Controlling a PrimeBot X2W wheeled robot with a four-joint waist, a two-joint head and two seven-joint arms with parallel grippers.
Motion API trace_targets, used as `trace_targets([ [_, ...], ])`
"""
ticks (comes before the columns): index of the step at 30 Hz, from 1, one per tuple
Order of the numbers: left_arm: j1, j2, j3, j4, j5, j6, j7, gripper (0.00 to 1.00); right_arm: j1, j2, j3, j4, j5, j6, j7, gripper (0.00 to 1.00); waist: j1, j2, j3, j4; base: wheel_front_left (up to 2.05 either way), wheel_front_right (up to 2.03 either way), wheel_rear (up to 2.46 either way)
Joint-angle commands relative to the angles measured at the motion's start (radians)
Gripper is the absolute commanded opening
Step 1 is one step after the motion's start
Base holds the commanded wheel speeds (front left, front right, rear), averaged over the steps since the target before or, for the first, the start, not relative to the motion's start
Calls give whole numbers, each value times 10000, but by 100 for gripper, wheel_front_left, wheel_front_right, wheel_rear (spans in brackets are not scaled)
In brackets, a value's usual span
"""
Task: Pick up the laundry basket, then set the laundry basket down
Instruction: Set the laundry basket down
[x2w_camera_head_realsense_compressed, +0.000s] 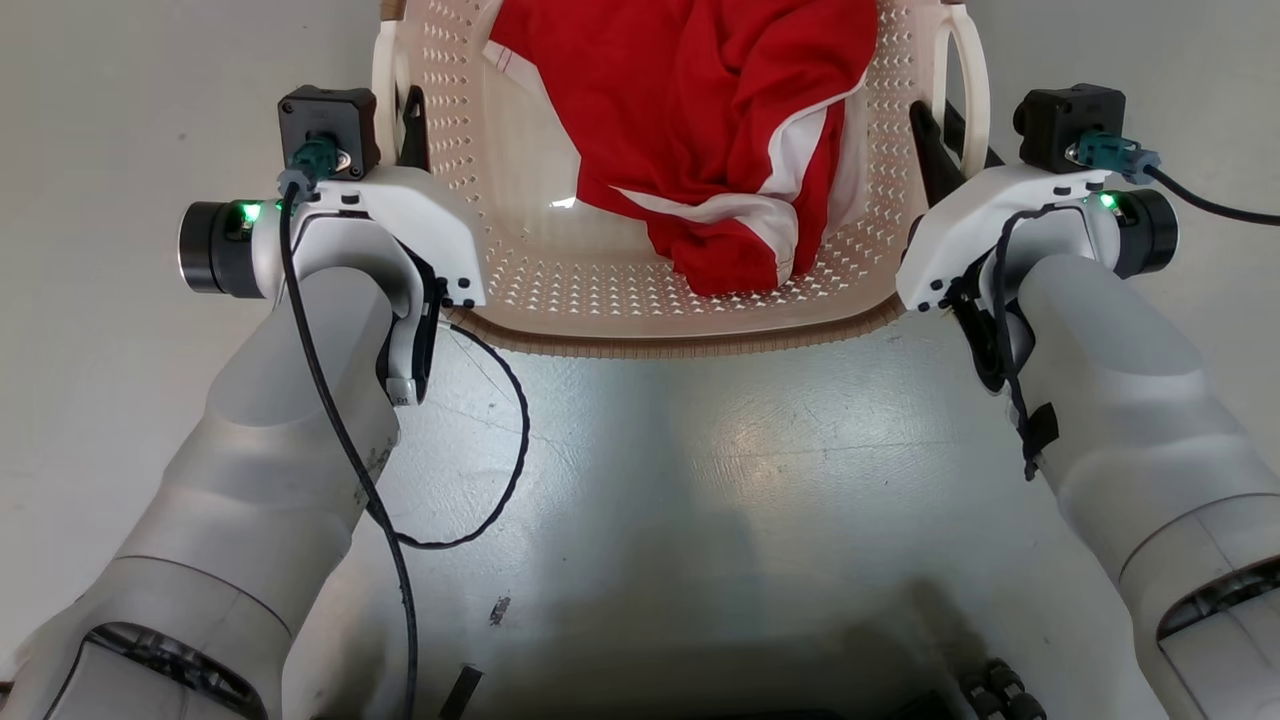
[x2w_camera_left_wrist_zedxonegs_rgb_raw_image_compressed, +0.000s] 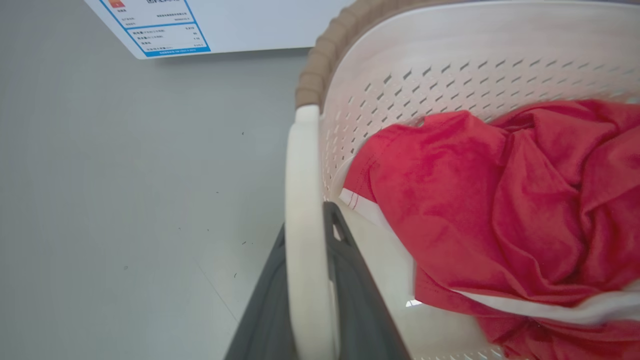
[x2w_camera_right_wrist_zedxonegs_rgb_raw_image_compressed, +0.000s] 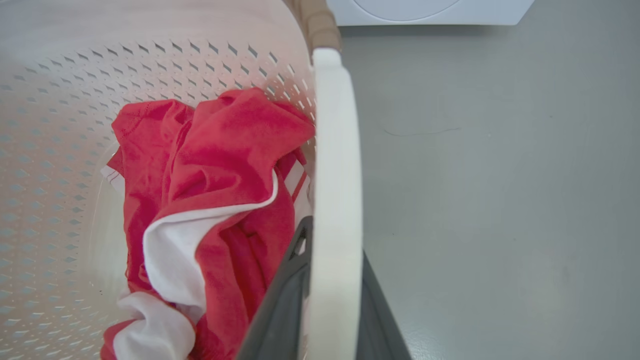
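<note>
The laundry basket (x2w_camera_head_realsense_compressed: 690, 345) sits between the two arms, above the grey floor (x2w_camera_head_realsense_compressed: 700, 480); I cannot tell whether it is lifted or resting. The washing machine (x2w_camera_right_wrist_zedxonegs_rgb_raw_image_compressed: 425, 12) stands just beyond it, and a red garment (x2w_camera_head_realsense_compressed: 700, 120) is heaped inside. At its left side, the left gripper (x2w_camera_left_wrist_zedxonegs_rgb_raw_image_compressed: 306, 225) has its jaws clamped on the left handle (x2w_camera_left_wrist_zedxonegs_rgb_raw_image_compressed: 302, 175). At its right side, the right gripper (x2w_camera_right_wrist_zedxonegs_rgb_raw_image_compressed: 332, 240) pinches the right handle (x2w_camera_right_wrist_zedxonegs_rgb_raw_image_compressed: 336, 150). Both holds are narrow pinches on smooth plastic, so a handle could slip out. If one arm leads the other, the basket probably tilts and may spill the garment.
</note>
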Motion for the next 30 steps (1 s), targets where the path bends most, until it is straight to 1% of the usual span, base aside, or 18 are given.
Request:
trace_targets([
  [1,255,212,166,-165,195,85,-56,0,523,256,-44,-196,-278,146,-139,0,-1,0,41,11,0,0,0],
  [9,343,224,165,-282,400,114,-57,0,725,256,-471,-291,-689,146,-139,0,-1,0,125,25,0,0,0],
  [23,478,182,81,-244,407,76,-41,0,921,256,-446,-218,-669,146,-139,0,-1,0,153,-11,0,0,0],
  [24,485,176,121,-229,352,96,-11,0,873,256,-543,-199,-714,146,-139,29,-1,0,161,-27,0,0,0],
  [25,482,171,143,-225,322,119,-1,20,833,256,-651,-185,-786,146,-139,93,-1,0,171,-36,0,0,0],
  [26,477,167,133,-212,326,155,14,98,819,256,-770,-159,-850,146,-139,100,-1,0,170,-33,0,0,0],
  [27,475,144,125,-183,313,191,75,100,827,256,-852,-134,-917,146,-139,100,-1,0,162,-19,0,0,0],
  [30,473,87,145,-135,243,266,170,100,845,256,-1062,-114,-1166,146,-139,100,-1,0,125,-3,0,0,0],
])
